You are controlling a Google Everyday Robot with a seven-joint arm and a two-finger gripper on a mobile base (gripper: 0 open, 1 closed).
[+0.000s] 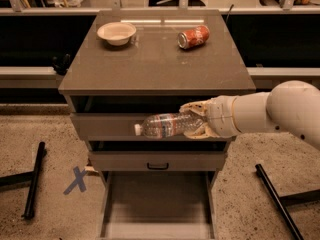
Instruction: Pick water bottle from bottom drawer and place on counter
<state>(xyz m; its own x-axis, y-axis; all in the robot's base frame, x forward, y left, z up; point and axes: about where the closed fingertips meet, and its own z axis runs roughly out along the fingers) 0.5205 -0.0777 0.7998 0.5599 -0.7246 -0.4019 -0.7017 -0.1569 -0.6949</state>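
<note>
My gripper (196, 120) is shut on the base end of the water bottle (165, 125), a small clear plastic bottle with a white cap. It holds the bottle lying level, cap pointing left, in front of the top drawer's face and just below the counter's front edge. The counter (155, 64) is the glossy grey-brown top of the cabinet. The bottom drawer (156, 204) is pulled out below, and its flat grey floor shows nothing on it. My white arm comes in from the right.
A cream bowl (116, 33) stands at the counter's back left and a red soda can (193, 36) lies at its back right. Black bars (33, 180) lie on the speckled floor to the left and right (277, 201) of the cabinet. A blue tape cross (76, 180) marks the floor.
</note>
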